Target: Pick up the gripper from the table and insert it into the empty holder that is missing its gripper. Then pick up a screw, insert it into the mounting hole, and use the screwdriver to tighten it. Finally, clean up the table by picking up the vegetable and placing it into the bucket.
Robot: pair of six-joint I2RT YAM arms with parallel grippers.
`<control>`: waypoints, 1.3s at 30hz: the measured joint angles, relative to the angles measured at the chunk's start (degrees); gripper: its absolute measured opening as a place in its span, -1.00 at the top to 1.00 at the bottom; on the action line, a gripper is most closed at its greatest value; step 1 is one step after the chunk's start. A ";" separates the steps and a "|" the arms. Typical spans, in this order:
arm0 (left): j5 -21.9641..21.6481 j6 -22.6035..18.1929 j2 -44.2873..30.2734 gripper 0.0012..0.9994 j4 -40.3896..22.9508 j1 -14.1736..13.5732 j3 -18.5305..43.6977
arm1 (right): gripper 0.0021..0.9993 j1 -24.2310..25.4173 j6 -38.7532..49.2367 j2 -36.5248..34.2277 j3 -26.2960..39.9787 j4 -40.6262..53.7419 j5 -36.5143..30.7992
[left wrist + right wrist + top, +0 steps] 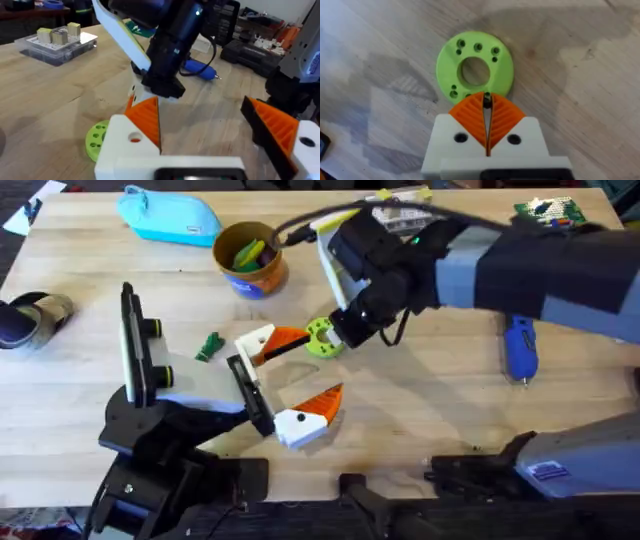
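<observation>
1. The vegetable point(208, 346) lies on the table point(80, 410), well to the outer side of the left gripper point(320, 365). A sweep of that arm could knock it away before clean-up. The bucket point(255, 275) stands well beyond both grippers.
2. The left gripper is spread wide and holds nothing. The orange finger piece point(275, 342) appears to sit in its holder as one of its two fingers, with the white end and its hole facing up. With no screw in it yet, a bump from the right arm could tip it or push it out.
3. The green disc point(447, 65) lies directly under the right gripper point(487, 107). Lowering here would press into the disc rather than reach the hole.
4. The right gripper is pinched narrow on a small dark thing at its very tips, probably the screw point(487, 100). The hold looks slight, so a jolt could drop it, perhaps into the disc's centre hole.
5. The screwdriver point(520, 348) lies well apart on the right gripper's outer side. A careless reach could roll it.
</observation>
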State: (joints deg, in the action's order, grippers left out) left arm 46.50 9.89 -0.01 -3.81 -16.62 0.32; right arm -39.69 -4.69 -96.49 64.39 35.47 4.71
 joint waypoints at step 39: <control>0.00 0.02 0.00 -0.98 -0.04 0.00 0.00 | 0.99 -17.77 7.56 -1.70 38.37 26.74 3.93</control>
State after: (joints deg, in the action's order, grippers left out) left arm 46.50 9.91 -0.01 -3.86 -16.62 0.32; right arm -57.46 2.87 -98.19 102.76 62.21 8.64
